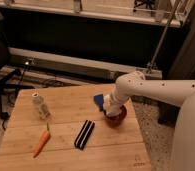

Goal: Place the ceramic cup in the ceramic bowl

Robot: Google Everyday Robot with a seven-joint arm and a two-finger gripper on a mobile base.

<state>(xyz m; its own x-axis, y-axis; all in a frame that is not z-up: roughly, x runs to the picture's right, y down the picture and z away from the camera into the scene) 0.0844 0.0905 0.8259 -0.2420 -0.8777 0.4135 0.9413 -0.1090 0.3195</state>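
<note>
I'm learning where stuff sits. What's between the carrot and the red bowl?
In the camera view, a black striped object lies between the carrot and ceramic bowl; the end effector is over the bowl.

Gripper (111, 111) holds white ceramic cup (110, 107) over reddish-brown ceramic bowl (119, 118).

I see a wooden table (66, 150) with things spread on it. My gripper (111, 111) is low over the ceramic bowl (118, 118), which sits near the right edge of the table. A small flat object (98, 101) lies just left of the bowl, a bit behind it. A striped bar (84, 134) lies in front, left of the bowl. A carrot (41, 143) lies farther left. A bottle (40, 106) stands behind the carrot, near the left edge.
</note>
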